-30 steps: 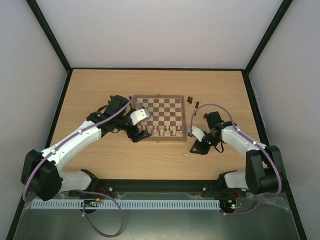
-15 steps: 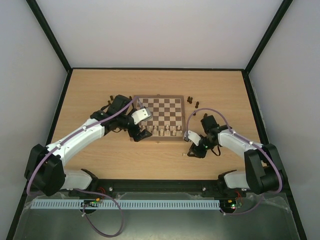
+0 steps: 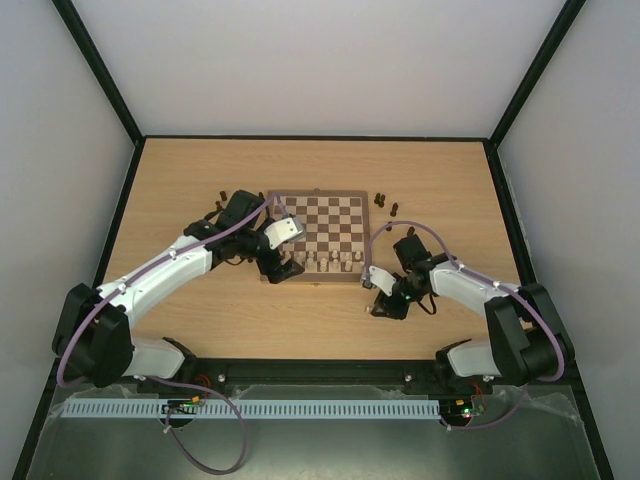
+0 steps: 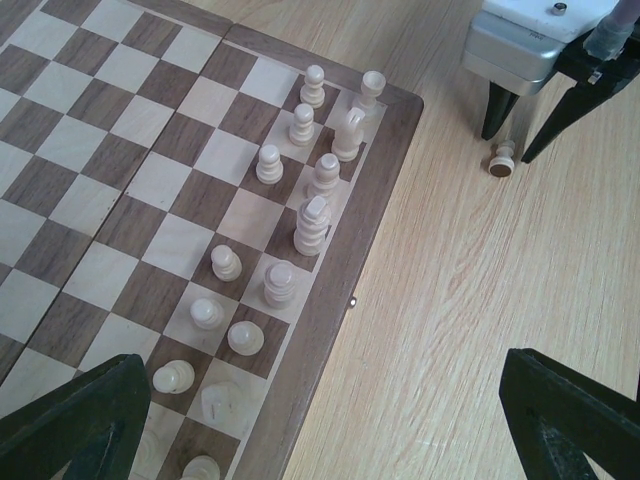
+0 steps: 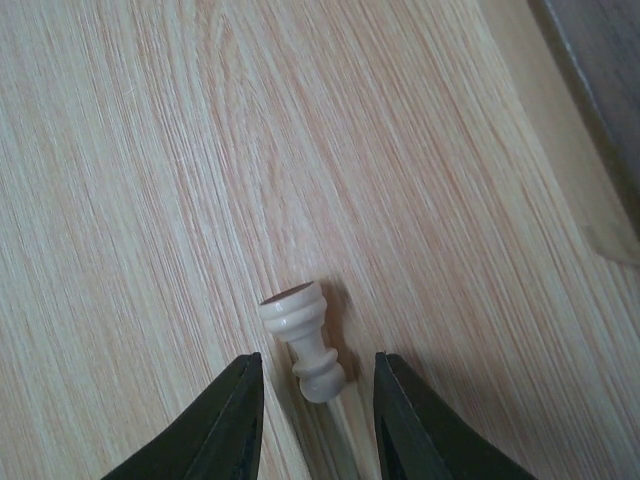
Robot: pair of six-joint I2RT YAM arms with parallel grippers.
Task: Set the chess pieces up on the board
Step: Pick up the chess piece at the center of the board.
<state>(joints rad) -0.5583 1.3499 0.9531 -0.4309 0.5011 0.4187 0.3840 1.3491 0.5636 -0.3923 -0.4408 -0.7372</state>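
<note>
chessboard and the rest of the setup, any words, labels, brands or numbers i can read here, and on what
No readable text in any view.
board: plain checks, with no letters or numbers along the rim.
pale pawn, lying on the tabletop: unmarked.
arm bases: any label there is too small to read.

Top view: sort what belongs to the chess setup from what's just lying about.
Job: board; cream pieces on it; fallen pawn on the table, straddled by the right claw; dark pieces beside the board.
Just there: table; purple cables.
</note>
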